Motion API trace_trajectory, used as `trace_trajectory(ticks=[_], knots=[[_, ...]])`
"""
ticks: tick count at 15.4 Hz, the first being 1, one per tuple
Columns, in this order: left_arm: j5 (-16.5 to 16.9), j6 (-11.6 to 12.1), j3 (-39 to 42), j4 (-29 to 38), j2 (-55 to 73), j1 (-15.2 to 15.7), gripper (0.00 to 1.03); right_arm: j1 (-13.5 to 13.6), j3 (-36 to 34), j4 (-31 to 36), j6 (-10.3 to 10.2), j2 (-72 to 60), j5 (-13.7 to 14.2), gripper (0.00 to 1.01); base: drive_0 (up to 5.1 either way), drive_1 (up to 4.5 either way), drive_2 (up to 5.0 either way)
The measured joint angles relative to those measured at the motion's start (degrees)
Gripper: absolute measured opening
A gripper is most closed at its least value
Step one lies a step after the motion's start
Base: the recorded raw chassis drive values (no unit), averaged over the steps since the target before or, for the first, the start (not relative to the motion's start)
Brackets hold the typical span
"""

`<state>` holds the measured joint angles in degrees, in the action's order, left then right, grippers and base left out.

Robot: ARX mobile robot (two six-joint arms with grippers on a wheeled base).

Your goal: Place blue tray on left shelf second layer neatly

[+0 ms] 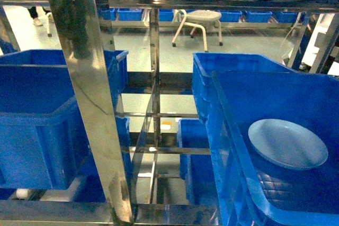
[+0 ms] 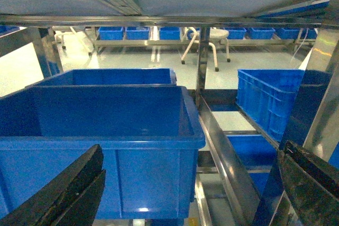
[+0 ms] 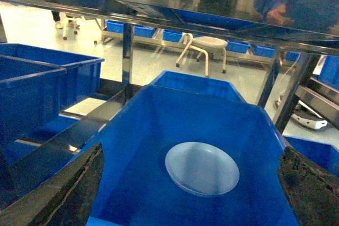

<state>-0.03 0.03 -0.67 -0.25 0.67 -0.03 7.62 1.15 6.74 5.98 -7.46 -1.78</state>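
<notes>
The pale blue tray (image 1: 287, 144) lies flat on the floor of a deep blue crate (image 1: 233, 152) at the right of the steel rack. In the right wrist view the tray (image 3: 202, 169) sits ahead of and between the wide-apart fingers of my right gripper (image 3: 193, 189), which is open and holds nothing. My left gripper (image 2: 190, 183) is open too, facing a deep blue crate (image 2: 106, 130) on the left shelf; I cannot tell which tier is the second layer. Neither gripper shows in the head view.
A mirror-like upright (image 1: 90, 93) stands close in front of the head camera. A second crate (image 2: 106, 77) sits behind the left one. Steel rails (image 2: 222, 146) split the two bays. A shelf deck (image 3: 159, 3) hangs low overhead. A white stool (image 1: 204, 17) stands beyond.
</notes>
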Motion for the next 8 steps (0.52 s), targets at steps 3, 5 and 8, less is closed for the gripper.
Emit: trace_trajectory(ticks=[3, 5, 8], knots=[[0.0, 0.0, 0.0, 0.0, 0.0, 0.0, 0.98, -2.0, -0.4, -6.2, -0.5, 6.6, -1.3, 0.98, 0.0, 0.00, 0.0], [0.0, 0.0, 0.0, 0.0, 0.0, 0.0, 0.98, 0.7, -0.4, -6.7, -0.3, 7.0, 0.5, 0.98, 0.0, 0.00, 0.0], [0.0, 0.0, 0.0, 0.0, 0.0, 0.0, 0.98, 0.6, -0.4, -6.7, -0.3, 7.0, 0.7, 0.98, 0.0, 0.00, 0.0]])
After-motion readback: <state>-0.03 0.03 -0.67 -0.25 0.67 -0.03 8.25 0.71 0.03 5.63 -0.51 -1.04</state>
